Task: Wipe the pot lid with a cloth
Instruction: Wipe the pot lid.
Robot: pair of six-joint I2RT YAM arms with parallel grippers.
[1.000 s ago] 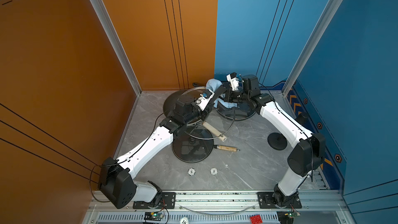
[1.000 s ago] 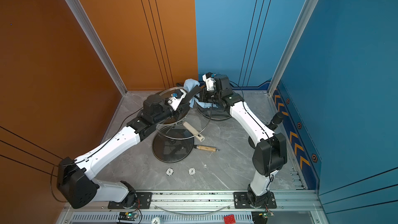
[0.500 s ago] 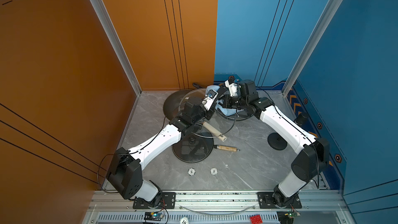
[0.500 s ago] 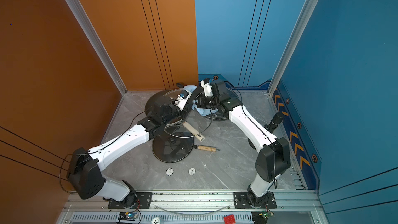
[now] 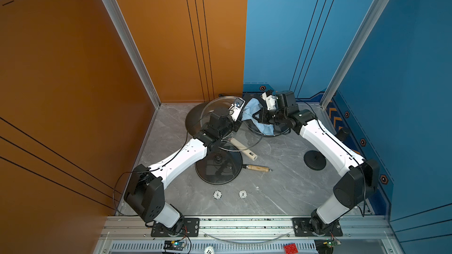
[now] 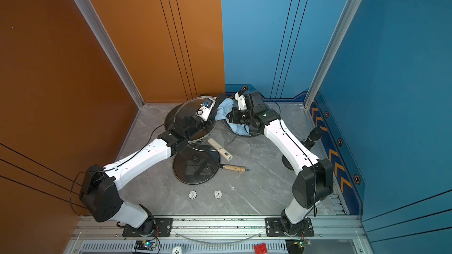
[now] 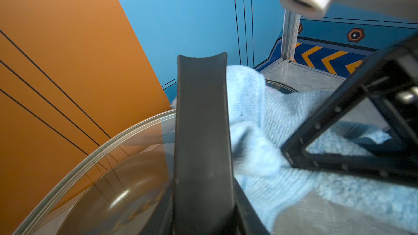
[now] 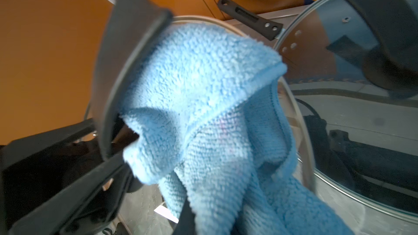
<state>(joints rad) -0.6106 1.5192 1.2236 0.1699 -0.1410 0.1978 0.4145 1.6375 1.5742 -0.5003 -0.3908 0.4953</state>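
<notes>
The glass pot lid (image 5: 210,110) (image 6: 187,109) is held tilted above the floor, in both top views. My left gripper (image 5: 241,103) (image 6: 218,100) is shut on its knob. In the left wrist view one black finger (image 7: 201,120) stands against the lid (image 7: 108,168). The light-blue cloth (image 5: 252,108) (image 6: 223,108) is bunched in my right gripper (image 5: 256,116) (image 6: 231,118), which is shut on it. The cloth (image 8: 203,87) (image 7: 260,114) presses on the lid's rim right beside the left finger (image 8: 126,48). The right jaws are buried in the cloth.
Below the arms sit a dark pan with a glass lid (image 5: 219,167) and wooden handle (image 5: 256,168), a cream handle (image 5: 242,146), a dark pan at the back (image 5: 192,118), another pan under the cloth (image 5: 278,131), a black disc (image 5: 314,160) and two white tokens (image 5: 217,194). Walls stand close behind.
The left arm has reached further toward the back with the lid still gripped. The cloth has slid from behind the left finger toward the right along the lid's rim.
</notes>
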